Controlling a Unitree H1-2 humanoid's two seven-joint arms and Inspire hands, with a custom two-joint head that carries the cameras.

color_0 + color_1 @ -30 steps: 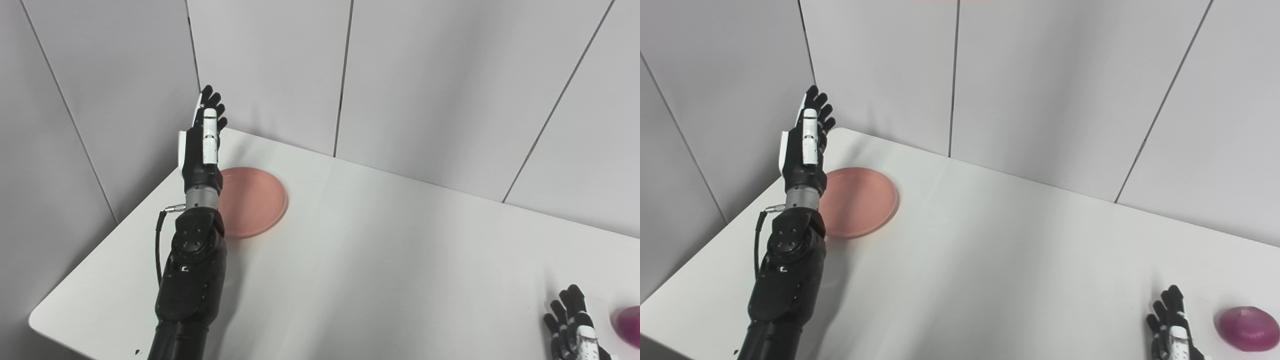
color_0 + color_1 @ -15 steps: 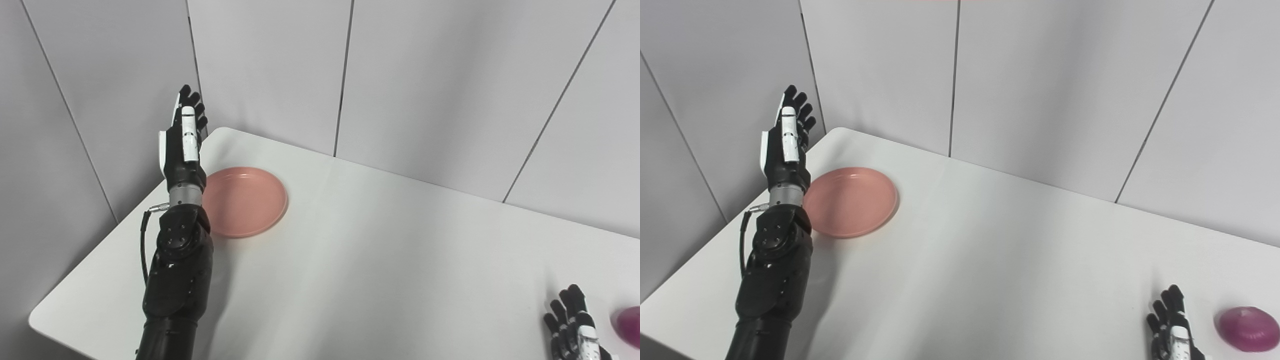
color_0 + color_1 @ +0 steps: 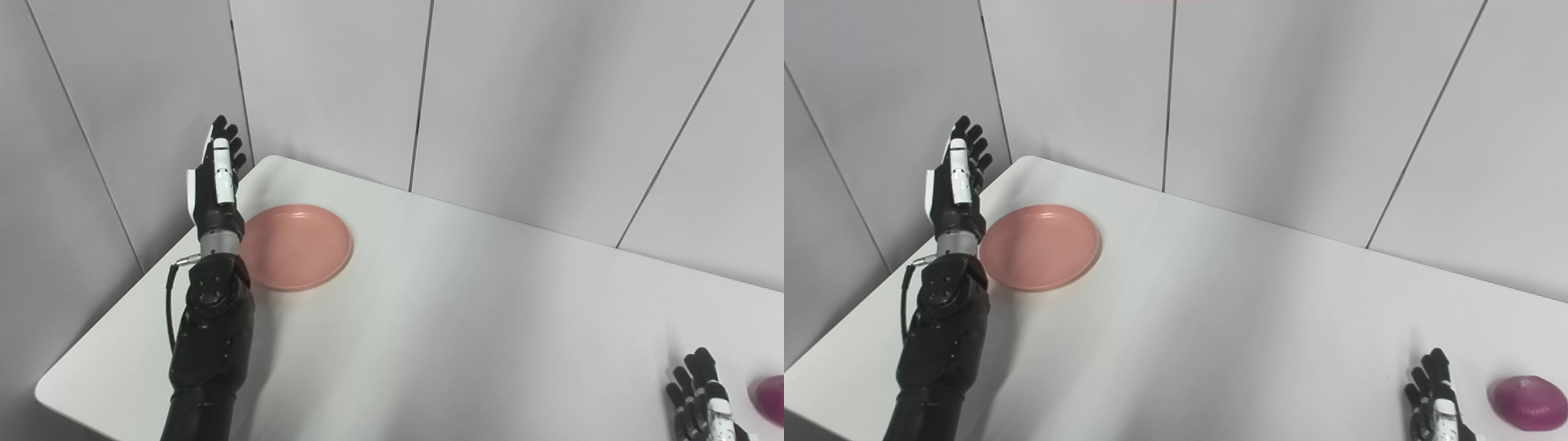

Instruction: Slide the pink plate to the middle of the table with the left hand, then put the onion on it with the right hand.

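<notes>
The pink plate (image 3: 300,246) lies flat near the table's far left corner. My left hand (image 3: 214,177) is open, fingers straight and pointing level toward the back wall, raised just left of the plate's left rim, empty. The purple onion (image 3: 1528,402) lies on the table at the near right. My right hand (image 3: 1434,404) is open and empty at the bottom edge, just left of the onion, apart from it; its lower part is cut off by the frame.
The white table (image 3: 459,318) has a rounded near left corner and a left edge close to my left forearm (image 3: 211,331). Grey wall panels (image 3: 520,92) stand right behind the table and at its left.
My left hand and arm have moved left, off the plate's left part, so the whole plate shows. The plate, onion and right hand have not moved.
</notes>
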